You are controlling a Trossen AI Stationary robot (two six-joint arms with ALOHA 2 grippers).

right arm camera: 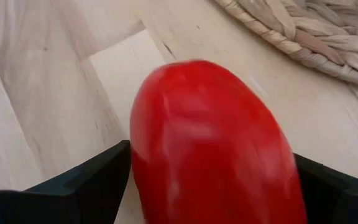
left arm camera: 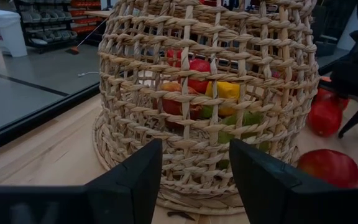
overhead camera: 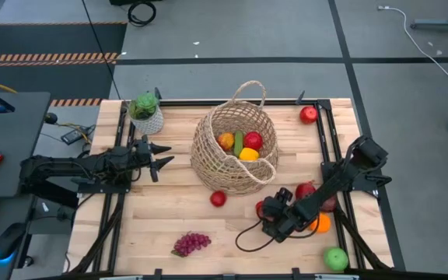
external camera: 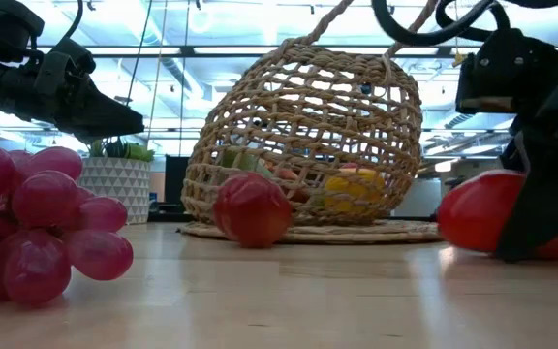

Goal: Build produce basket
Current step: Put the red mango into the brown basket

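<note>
The tan wicker basket [overhead camera: 236, 148] stands mid-table and holds an orange, a cucumber, a red apple and a yellow pepper. My left gripper [overhead camera: 162, 159] hovers open just left of the basket [left arm camera: 210, 81], above the table, touching nothing. My right gripper [overhead camera: 265, 211] is low at the table's near right, open around a red fruit [right arm camera: 210, 143]. Loose on the table lie a red apple [overhead camera: 218, 198], another red fruit [overhead camera: 306, 190], an orange [overhead camera: 321, 224], a green apple [overhead camera: 335, 259], a far red apple [overhead camera: 308, 115] and purple grapes [overhead camera: 191, 243]. My right gripper has the red fruit between its two fingers, one finger [right arm camera: 98, 180] at each flank [right arm camera: 143, 155]. The fingers come low, angled steeply down, from the table's right side. In the low view the fruit [external camera: 478, 213] rests with its underside on the table.
A green plant in a white pot [overhead camera: 146, 113] stands at the far left behind my left arm. Black rails run along the table's left and right edges [overhead camera: 329, 148]. Bare wood lies between the grapes and the basket [overhead camera: 169, 206].
</note>
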